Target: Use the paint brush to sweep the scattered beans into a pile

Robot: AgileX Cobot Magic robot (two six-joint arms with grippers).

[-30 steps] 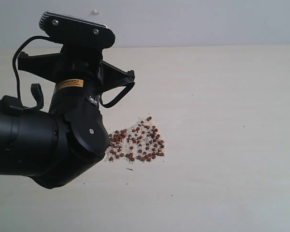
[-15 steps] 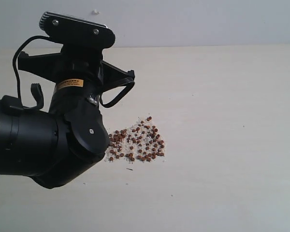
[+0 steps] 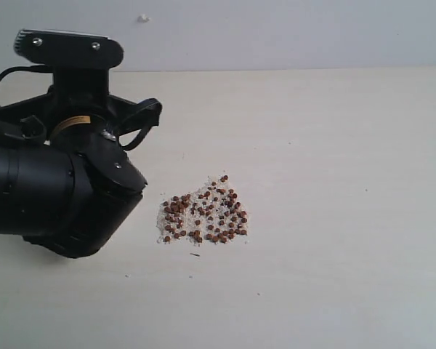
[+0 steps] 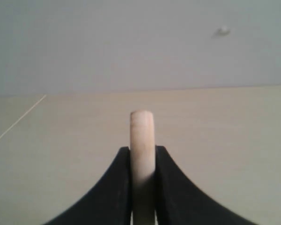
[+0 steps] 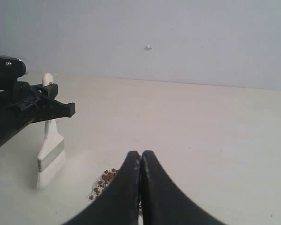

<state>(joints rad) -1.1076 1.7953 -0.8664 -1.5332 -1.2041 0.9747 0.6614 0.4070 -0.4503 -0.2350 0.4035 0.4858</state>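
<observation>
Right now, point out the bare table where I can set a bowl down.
Bare table runs from the pile rightward to the exterior view's edge, also on the pile's near side and beyond it up to the wall. Crowded: left of the pile, where the left pincer holds the paint brush bristles-down, apart from the pile.

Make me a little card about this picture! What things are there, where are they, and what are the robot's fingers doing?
beans: reddish-brown, bunched in one cluster on the table
paint brush: upright, bristles down, beside the beans but apart from them
left fingers: shut on the paint brush's pale wooden handle
right fingers: shut together, holding nothing
table: pale and light-coloured
</observation>
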